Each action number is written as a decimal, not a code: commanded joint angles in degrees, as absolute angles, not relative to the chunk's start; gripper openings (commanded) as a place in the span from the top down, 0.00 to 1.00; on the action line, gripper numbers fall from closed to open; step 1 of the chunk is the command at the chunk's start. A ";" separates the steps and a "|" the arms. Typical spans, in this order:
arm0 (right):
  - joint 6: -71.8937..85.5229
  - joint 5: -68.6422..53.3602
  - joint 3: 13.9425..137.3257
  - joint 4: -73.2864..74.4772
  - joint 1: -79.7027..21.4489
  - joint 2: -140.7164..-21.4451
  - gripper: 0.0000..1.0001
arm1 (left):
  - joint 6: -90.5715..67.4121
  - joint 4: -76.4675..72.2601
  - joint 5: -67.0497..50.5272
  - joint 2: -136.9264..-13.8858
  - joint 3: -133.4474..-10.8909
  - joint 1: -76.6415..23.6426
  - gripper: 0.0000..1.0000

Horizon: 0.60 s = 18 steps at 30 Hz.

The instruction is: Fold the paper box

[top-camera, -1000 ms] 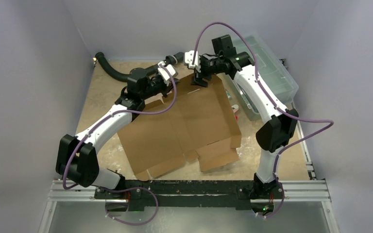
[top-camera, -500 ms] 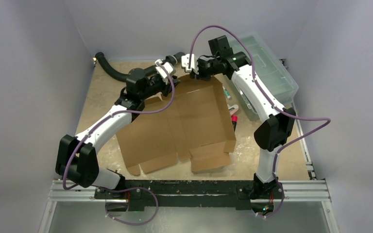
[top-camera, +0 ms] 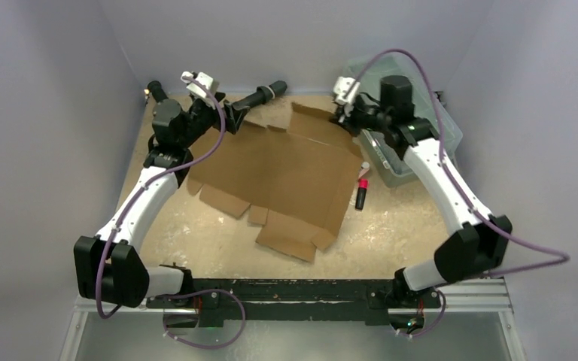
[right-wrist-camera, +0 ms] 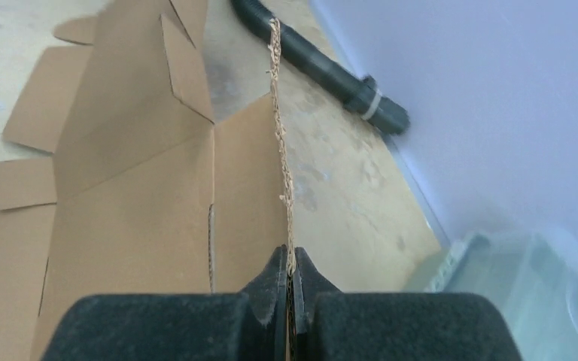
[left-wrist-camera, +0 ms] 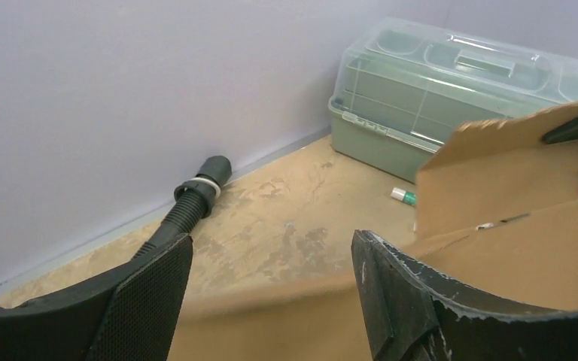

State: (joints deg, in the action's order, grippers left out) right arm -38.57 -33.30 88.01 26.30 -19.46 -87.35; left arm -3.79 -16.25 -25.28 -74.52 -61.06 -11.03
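The paper box (top-camera: 282, 177) is a brown cardboard sheet skewed over the table, its far side held up well above it, with small flaps toward the near edge. Its far right flap (left-wrist-camera: 504, 173) stands up. My right gripper (top-camera: 344, 113) is shut on that flap's corrugated edge, and the right wrist view shows the jaws pinching it (right-wrist-camera: 290, 267) with the sheet (right-wrist-camera: 135, 188) spreading to the left. My left gripper (top-camera: 231, 118) stands open at the sheet's far left corner. In the left wrist view the gripper's (left-wrist-camera: 267, 241) fingers are wide apart, and the blurred cardboard edge lies low between them, unpinched.
A clear greenish lidded bin (top-camera: 414, 124) (left-wrist-camera: 459, 90) stands at the back right, close to the right gripper. A black ribbed hose (top-camera: 265, 95) (right-wrist-camera: 323, 64) lies along the back wall. A red and black marker (top-camera: 362, 192) lies on the table right of the sheet.
The left gripper opened, let go of the sheet and swung left. The right gripper shut on the far flap and moved right. The sheet turned and slid toward the back.
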 commanded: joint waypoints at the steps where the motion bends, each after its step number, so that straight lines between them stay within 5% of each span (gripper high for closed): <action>1: -27.65 -37.98 76.59 9.30 -13.51 -77.57 1.00 | -7.03 -18.45 -25.75 -72.94 -61.21 -9.32 0.23; 10: -27.64 -38.42 61.87 2.56 -11.55 -67.79 1.00 | -8.71 -21.47 -20.65 -71.45 -54.45 -8.26 0.11; 18: -27.57 -37.97 57.11 0.23 -10.10 -63.51 1.00 | -33.88 -16.91 -32.52 -82.51 -56.13 -0.26 0.12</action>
